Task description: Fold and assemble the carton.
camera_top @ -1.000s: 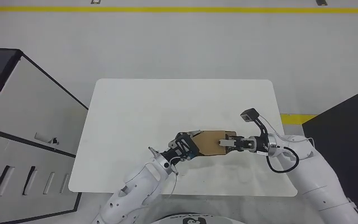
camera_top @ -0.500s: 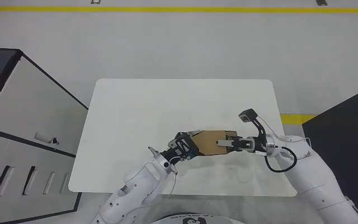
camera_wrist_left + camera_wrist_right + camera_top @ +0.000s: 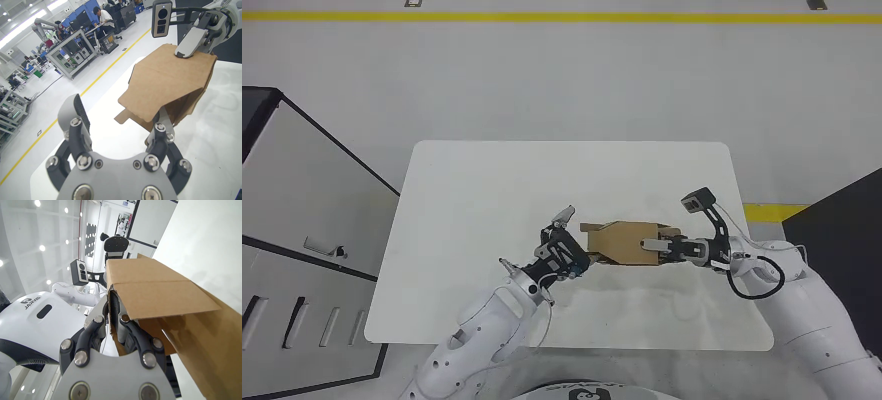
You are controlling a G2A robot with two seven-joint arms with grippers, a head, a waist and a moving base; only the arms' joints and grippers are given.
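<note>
A brown cardboard carton (image 3: 617,242) is held above the middle of the white table (image 3: 492,190), partly opened into a sleeve. My right gripper (image 3: 650,245) is shut on the carton's right end wall (image 3: 155,294), with the cardboard pinched between its pads (image 3: 114,306). My left gripper (image 3: 577,232) stands open at the carton's left end. In the left wrist view, one of its fingers (image 3: 81,111) is out in the free air and the other (image 3: 160,123) sits under a hanging flap of the carton (image 3: 166,79). The right gripper's finger (image 3: 187,50) presses on the carton's far top.
A grey cabinet (image 3: 292,190) stands off the table's left side and a dark unit (image 3: 842,215) off its right. A yellow floor line (image 3: 562,16) runs beyond the far edge. The table's far half is bare.
The carton has opened up. My left gripper has spread its fingers and shifted back to the left. My right wrist has turned, keeping its hold.
</note>
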